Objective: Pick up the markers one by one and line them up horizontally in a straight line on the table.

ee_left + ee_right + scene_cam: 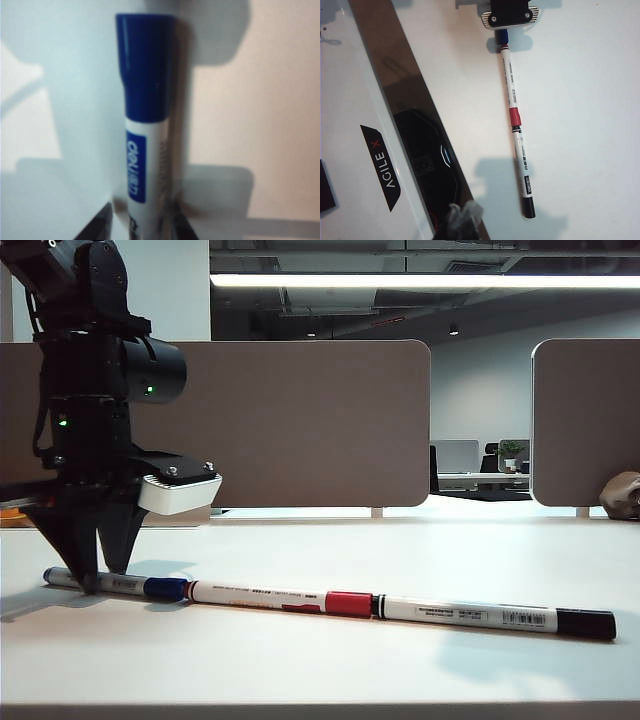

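Three markers lie end to end in one line across the white table [400, 550]. The blue-capped marker [125, 585] is on the left, the red-capped marker [270, 597] in the middle and the black-capped marker [480, 616] on the right. My left gripper [103, 565] points down over the blue-capped marker's barrel. Its fingers are spread to either side and it is open, with the marker resting on the table. Up close, the blue-capped marker [145, 125] runs between the dark fingertips [100, 227]. My right gripper [462, 215] is shut and empty, well away from the red-capped marker [509, 85] and the black-capped marker [524, 165].
Grey-brown divider panels [300, 420] close off the table's back edge, with a gap before the right-hand panel [585, 420]. A brownish object [622, 495] sits at the far right. The robot's white base [380, 165] with a dark strip lies under my right gripper.
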Controlling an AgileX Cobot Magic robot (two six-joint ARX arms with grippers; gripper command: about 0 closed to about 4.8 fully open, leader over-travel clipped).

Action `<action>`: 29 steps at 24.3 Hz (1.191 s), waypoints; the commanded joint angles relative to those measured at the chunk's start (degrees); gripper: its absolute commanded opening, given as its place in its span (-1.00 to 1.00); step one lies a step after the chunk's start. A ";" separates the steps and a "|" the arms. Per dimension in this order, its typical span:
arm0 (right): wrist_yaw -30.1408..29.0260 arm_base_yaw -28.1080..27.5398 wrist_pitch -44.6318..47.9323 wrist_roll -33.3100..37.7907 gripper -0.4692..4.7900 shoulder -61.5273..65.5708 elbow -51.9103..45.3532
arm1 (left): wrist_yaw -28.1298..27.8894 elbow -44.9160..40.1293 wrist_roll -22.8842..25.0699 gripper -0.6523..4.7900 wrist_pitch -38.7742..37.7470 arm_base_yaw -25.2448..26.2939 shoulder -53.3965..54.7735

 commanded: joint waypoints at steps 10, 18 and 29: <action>-0.17 0.09 0.76 0.00 -0.84 -0.28 0.22 | 0.02 -0.13 -0.42 -0.18 -2.89 0.00 -1.77; -0.20 0.11 0.74 -0.02 -0.84 -0.31 0.22 | 0.09 -0.15 -0.85 -0.18 -2.03 0.02 -4.09; -0.20 0.11 0.57 0.00 -0.84 -0.31 0.22 | 0.31 -0.15 -2.49 -0.18 -3.06 -0.02 -4.11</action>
